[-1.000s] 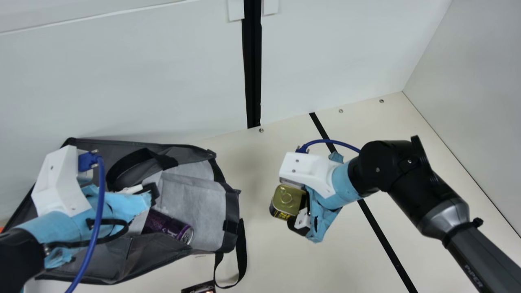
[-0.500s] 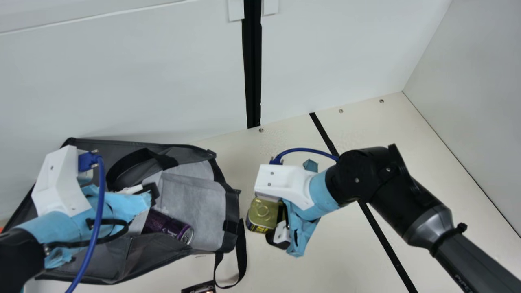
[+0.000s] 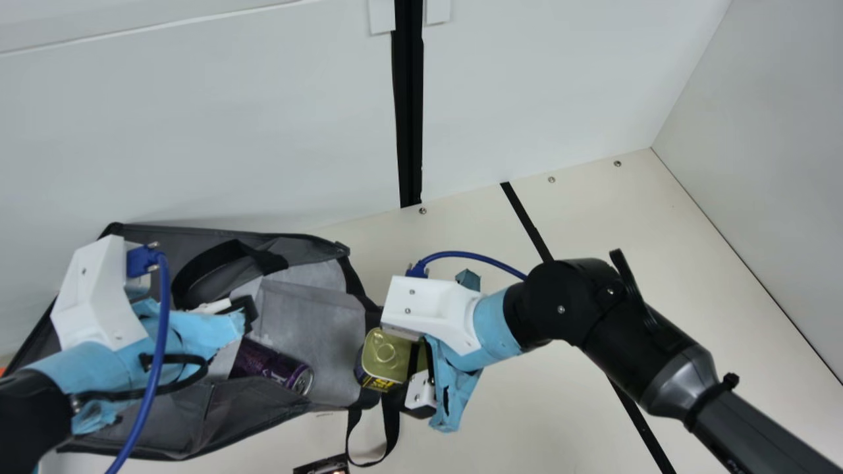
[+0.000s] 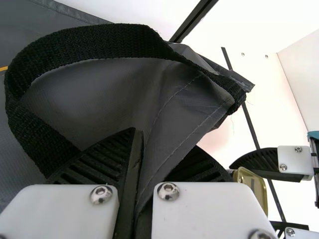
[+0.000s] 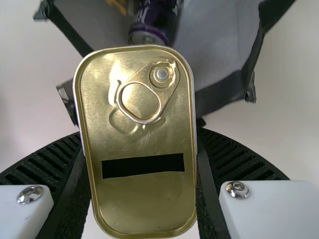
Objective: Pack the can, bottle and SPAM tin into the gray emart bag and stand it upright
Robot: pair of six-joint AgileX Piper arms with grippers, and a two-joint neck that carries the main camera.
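At the near edge of the surface [image 3: 514,421], you have a dark thing [image 3: 321,467] in the main view, cut off so you can't tell what it is. Just past it, a black strap [image 3: 393,421] makes a loop on the surface. It hangs from the gray emart bag [image 3: 263,411], which lies on its side with its mouth open toward your right arm.

Your right gripper [image 3: 399,370] has the SPAM tin [image 3: 384,350] held tight between its two fingers. The tin is up over the edge of the bag's mouth. Its gold lid has a pull ring [image 5: 139,103] and a black strip [image 5: 143,165] on it.

Inside the bag, the purple can [image 3: 273,370] lies on its side, with its silver end toward the mouth. Next to it in the main view, your left gripper [image 3: 247,313] is in over the bag. Its fingers pinch a fold of the gray cloth [image 4: 167,144], close to a black handle [image 3: 214,258]. Farthest back, you see a white wall [image 3: 197,131] with a tall black post [image 3: 409,112].
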